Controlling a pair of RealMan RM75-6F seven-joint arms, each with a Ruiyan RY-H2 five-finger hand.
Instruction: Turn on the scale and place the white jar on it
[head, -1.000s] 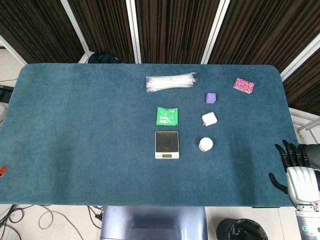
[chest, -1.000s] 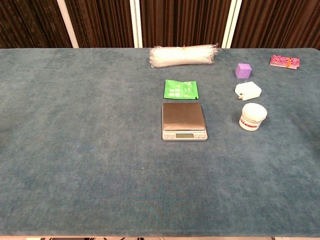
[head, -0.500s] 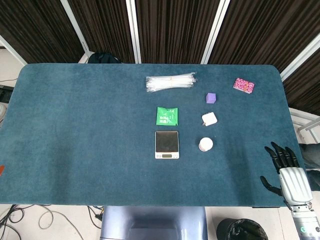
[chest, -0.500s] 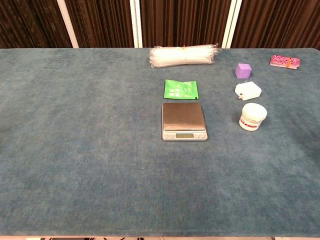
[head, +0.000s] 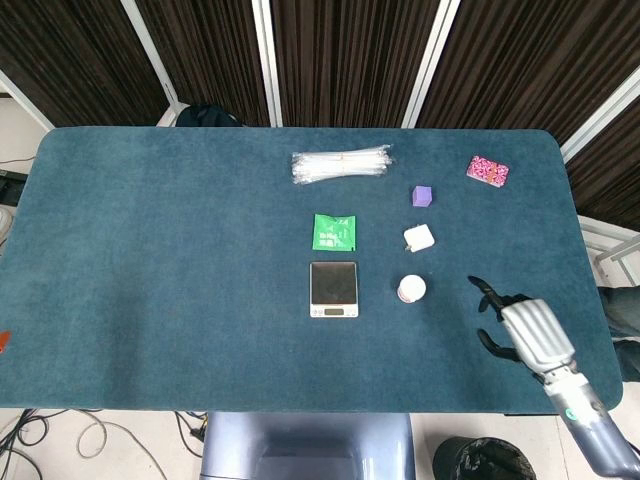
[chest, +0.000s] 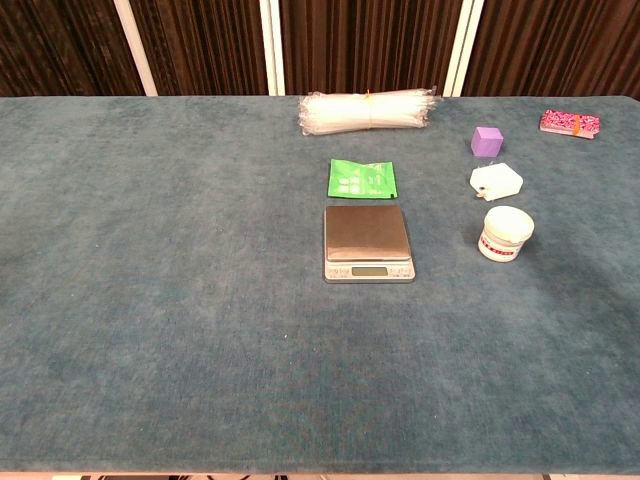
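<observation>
While only the right hand (head: 525, 330) shows, over the table's near-right part with fingers half curled and holding nothing, the left hand is out of both views. White jar (head: 411, 289) stands upright near the table (head: 150, 250) middle, toward the centre from that hand, a clear gap between them. Scale (head: 333, 289) sits just beside the jar on its far side from the hand, long axis running front to back, button strip at the near-edge end. Right hand is judged the one for both the press and the pick: reach goes past the jar to the scale.
</observation>
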